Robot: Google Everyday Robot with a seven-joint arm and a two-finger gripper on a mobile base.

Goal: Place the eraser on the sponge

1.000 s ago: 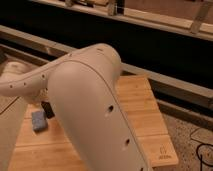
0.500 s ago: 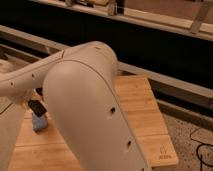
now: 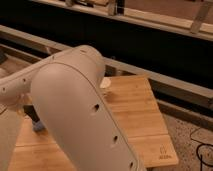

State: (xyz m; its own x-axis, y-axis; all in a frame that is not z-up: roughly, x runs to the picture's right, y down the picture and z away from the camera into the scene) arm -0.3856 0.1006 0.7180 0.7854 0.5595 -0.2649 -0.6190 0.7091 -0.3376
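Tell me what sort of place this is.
Probably a lab or workshop: a butcher-block wooden table, speckled floor with a loose cable, metal rails behind. The gripper sits low at the table's left, mostly hidden behind the arm.

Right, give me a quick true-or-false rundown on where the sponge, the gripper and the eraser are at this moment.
1. The sponge lies near the left side of the wooden table. True.
2. The gripper hangs over the table's right half. False: it is at the left, just above the sponge, mostly hidden behind the arm.
3. The white arm covers much of the table in this view. True.
4. The eraser lies in plain view at the table's near right corner. False: no eraser shows there, and it cannot be made out in this view.
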